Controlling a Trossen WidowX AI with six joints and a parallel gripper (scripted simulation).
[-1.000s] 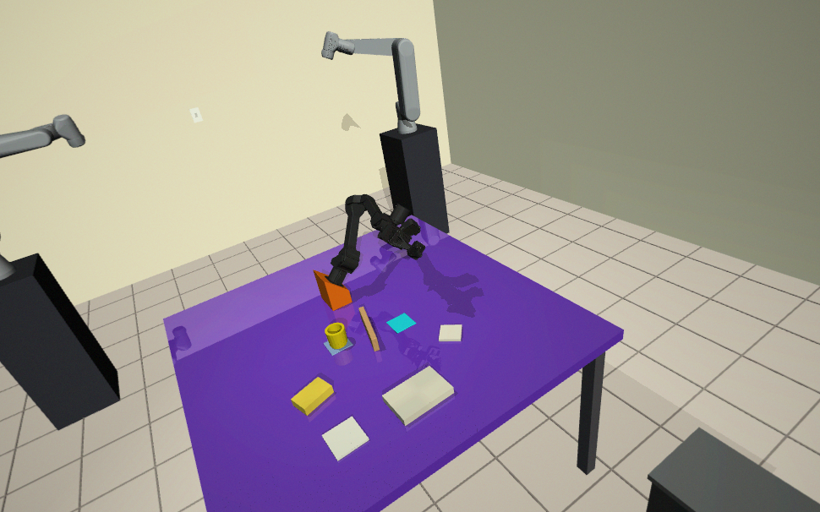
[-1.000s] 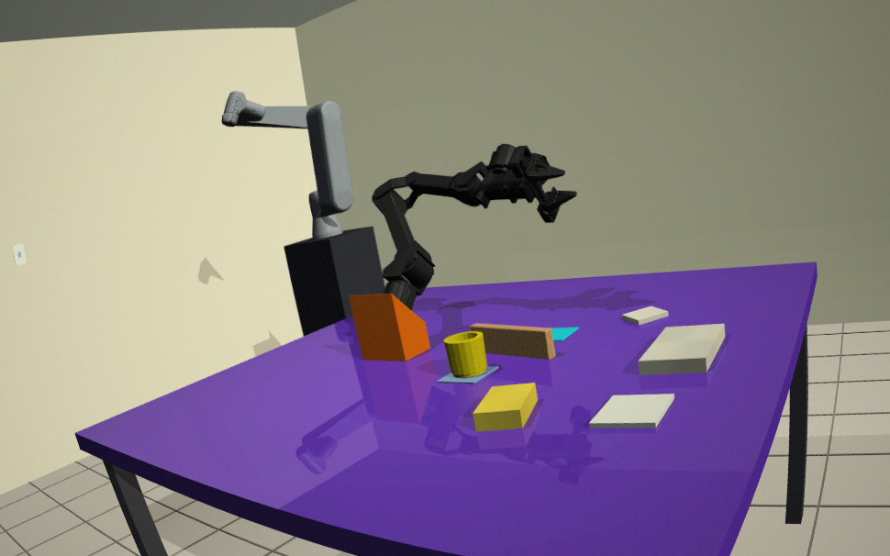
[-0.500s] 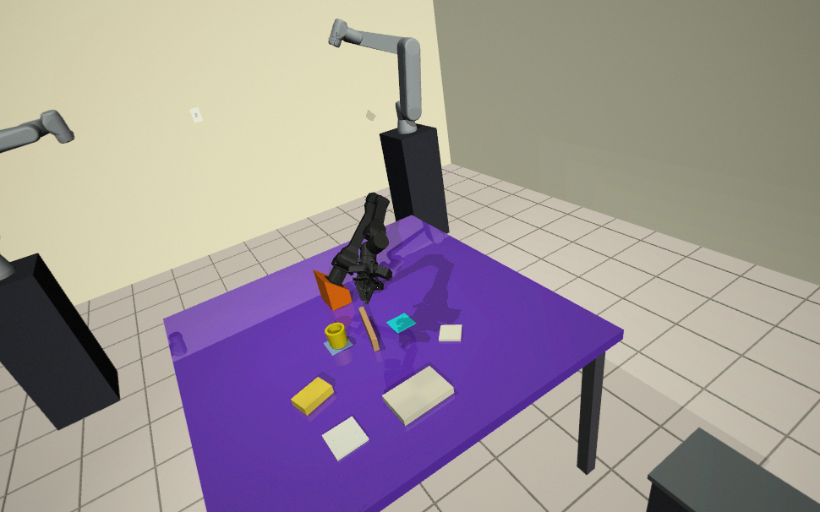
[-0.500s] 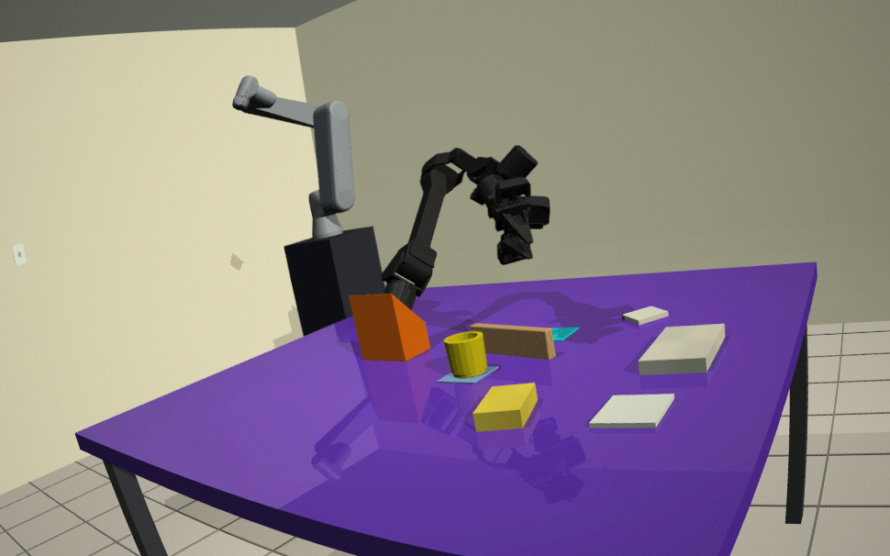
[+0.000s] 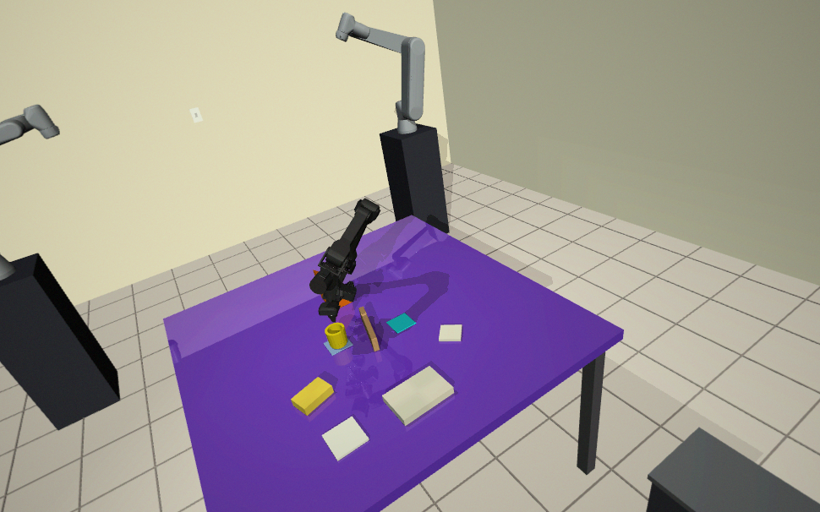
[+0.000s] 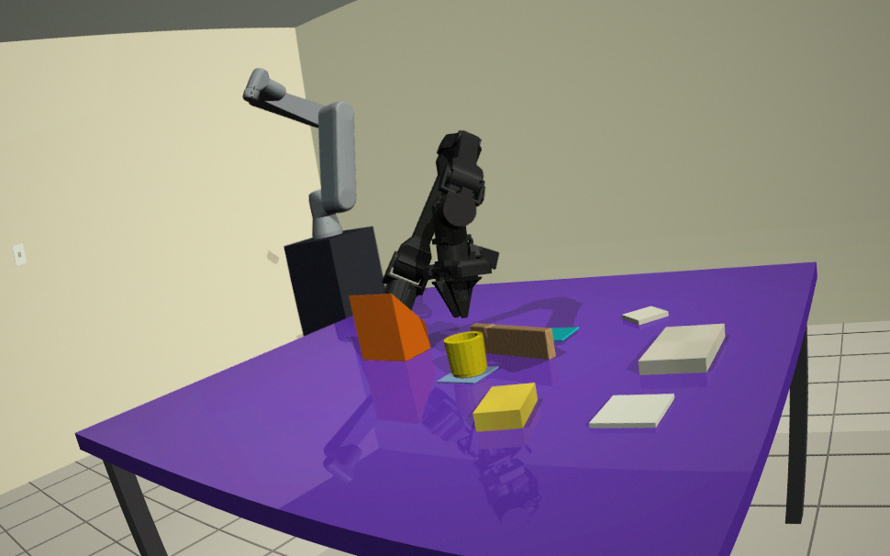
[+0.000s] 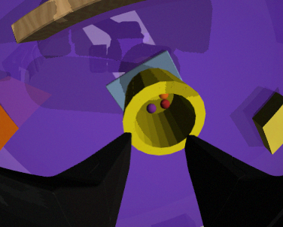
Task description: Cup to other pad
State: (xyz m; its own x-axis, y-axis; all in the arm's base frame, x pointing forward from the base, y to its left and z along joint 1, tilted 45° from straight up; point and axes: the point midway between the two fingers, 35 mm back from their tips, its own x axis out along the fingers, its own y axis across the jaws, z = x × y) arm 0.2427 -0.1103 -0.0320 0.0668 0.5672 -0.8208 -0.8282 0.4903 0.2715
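The yellow cup (image 5: 336, 336) (image 6: 465, 355) (image 7: 200, 113) stands upright on the light blue pad (image 5: 334, 351) (image 6: 445, 379) (image 7: 118, 90). In the wrist view a purple marble (image 7: 151, 108), a red marble (image 7: 165, 104) and a partly hidden orange marble (image 7: 163, 96) lie inside it. The other pad, teal (image 5: 401, 323) (image 6: 563, 334), is bare, beyond the wooden bar, and out of the wrist view. My gripper (image 5: 333, 318) (image 6: 461, 316) (image 7: 159, 140) is partly open and empty. It points down above the cup, with a gap between its tips and the rim.
A low wooden bar (image 5: 369, 330) (image 6: 517, 340) (image 7: 65, 13) stands between the pads. An orange block (image 5: 346, 303) (image 6: 379, 328) (image 7: 1, 128) stands near the arm's base. A yellow block (image 5: 313, 395) (image 6: 507, 405) (image 7: 278, 125) and a large cream block (image 5: 418, 394) (image 6: 684, 349) lie toward the front.
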